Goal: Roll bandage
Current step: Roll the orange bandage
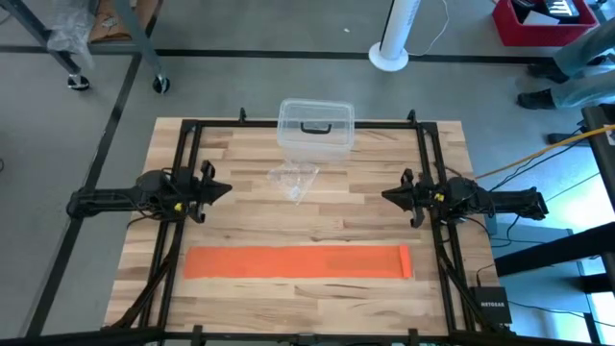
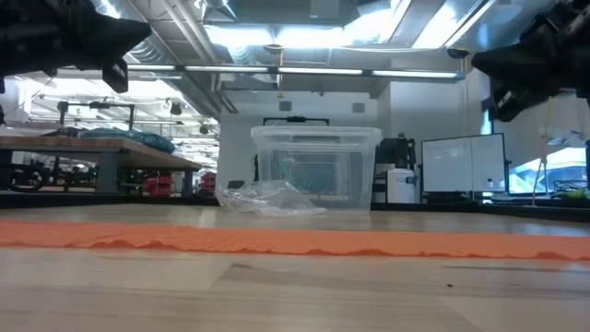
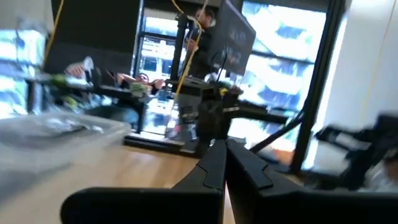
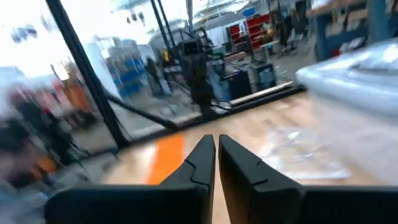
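Along the table's near edge the bandage (image 1: 296,261) lay flat, unrolled; left gripper (image 1: 223,190) and right gripper (image 1: 388,196) hovered clenched, well apart. Best, I judged, to pinch one end squarely and roll evenly

You can read very little here. At the lower right of the high view, a small black box (image 1: 491,301) by the table's corner carries white lettering that looks like "NETGEAR", though it is too small to be sure. At the upper right, a red bin (image 1: 538,24) holds something with white marks you cannot make out.
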